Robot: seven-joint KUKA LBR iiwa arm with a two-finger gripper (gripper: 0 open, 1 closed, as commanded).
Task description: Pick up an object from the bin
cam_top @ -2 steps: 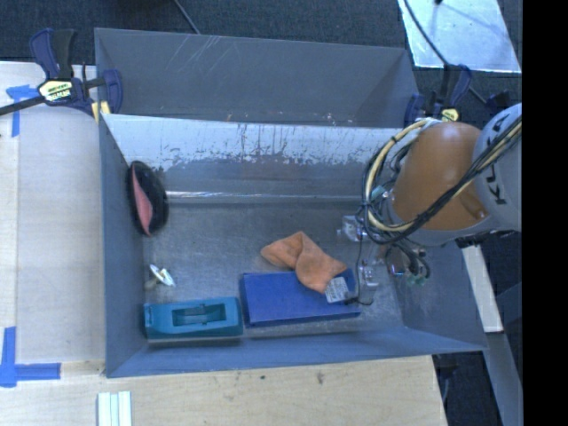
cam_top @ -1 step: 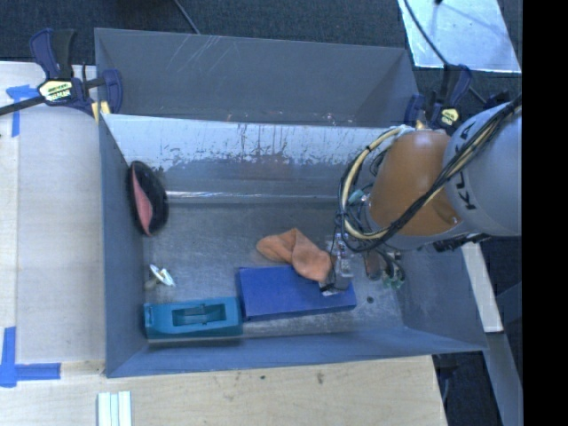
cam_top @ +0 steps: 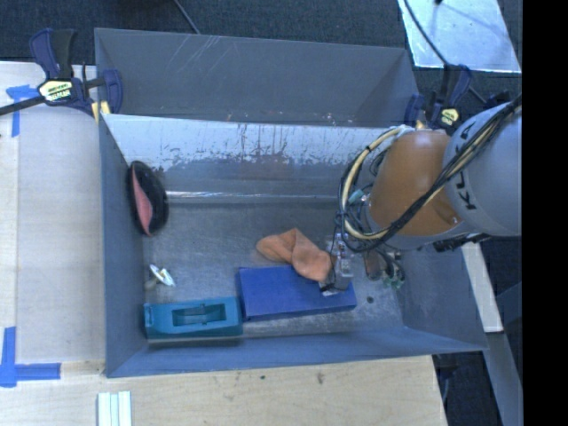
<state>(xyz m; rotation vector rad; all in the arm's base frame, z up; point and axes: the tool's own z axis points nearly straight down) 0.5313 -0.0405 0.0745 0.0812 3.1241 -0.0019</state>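
A: The pincer (cam_top: pixel 337 278) is seen low in the grey bin (cam_top: pixel 257 78). It is set right where a tan lump (cam_top: pixel 291 249) meets a blue slab (cam_top: pixel 288 294).

B: Which of the two is touched?

A: That cannot be told. The lump's near end is tucked against the pincer, and the slab's near corner lies directly under it. Whether the pincer is wide or narrow cannot be told either, and nothing is seen held.

B: And what is crowded around it?

A: The lump is draped just off the pincer toward the view's left, overlapping the slab's upper edge. The slab stretches away from the pincer on that same side, flat on the floor. Past the slab's far end, a teal box (cam_top: pixel 193 318) is pressed against it, close to the front wall.

B: Anything further out?

A: A small pale scrap (cam_top: pixel 161 276) lies well away from the pincer, beyond the slab. A dark oval thing with a pink face (cam_top: pixel 145 199) is leaned on the wall farthest from the pincer.

B: Textures?

A: The lump looks soft and folded, the slab smooth and square-edged. The teal box looks hard, with a recessed top. The bin wall is scuffed. Above the pincer, the wrist is wrapped in an orange-brown cover (cam_top: pixel 413 185) looped with cables.
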